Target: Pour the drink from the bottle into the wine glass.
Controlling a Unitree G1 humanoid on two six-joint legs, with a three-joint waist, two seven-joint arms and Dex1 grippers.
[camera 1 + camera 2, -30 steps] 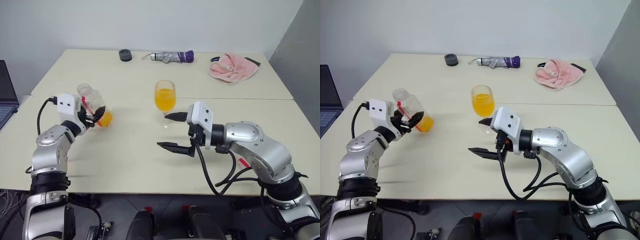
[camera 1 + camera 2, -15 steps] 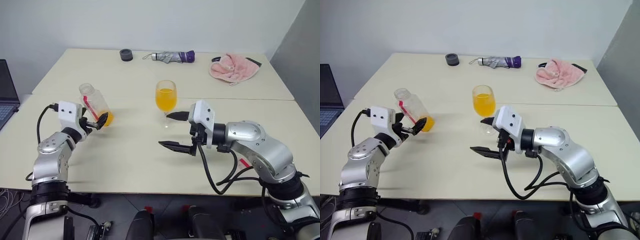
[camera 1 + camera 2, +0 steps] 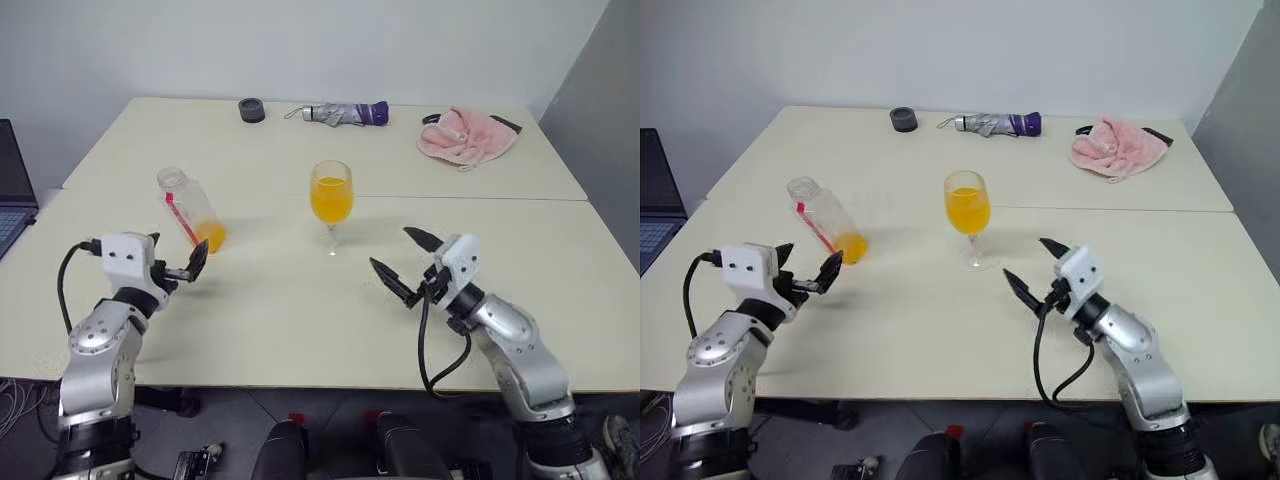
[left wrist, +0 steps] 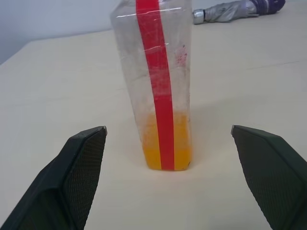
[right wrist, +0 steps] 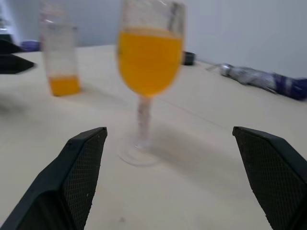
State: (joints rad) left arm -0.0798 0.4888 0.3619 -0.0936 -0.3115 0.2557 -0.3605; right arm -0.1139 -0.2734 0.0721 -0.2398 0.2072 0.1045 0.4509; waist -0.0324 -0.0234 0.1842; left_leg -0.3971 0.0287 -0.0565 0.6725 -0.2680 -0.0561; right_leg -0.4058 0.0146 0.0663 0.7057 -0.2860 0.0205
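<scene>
Although a shallow remainder of the drink point(image 3: 211, 236) can be seen at the bottom of the bottle point(image 3: 190, 209), the pouring is judged essentially done in the left eye view: the wine glass point(image 3: 331, 205) stands upright at mid-table with its bowl well filled, and the bottle is set down near the table's point(image 3: 300, 320) left side, free of both arms. From the right eye view, the left gripper point(image 3: 805, 270) is seen just short of the bottle with its jaws spread and nothing between them, while the right gripper point(image 3: 1032, 268) is likewise spread and empty, apart from the glass. At the far edge lie a folded umbrella point(image 3: 998, 123), a pink cloth point(image 3: 1118, 147) and a small dark ring (none involved). Through the left wrist view, the bottle is framed standing between the wide fingers point(image 4: 81, 167), untouched. Through the right wrist view, the glass is shown ahead of the parted fingers point(image 5: 79, 172). Little is thought to remain beyond clearing the arms.
</scene>
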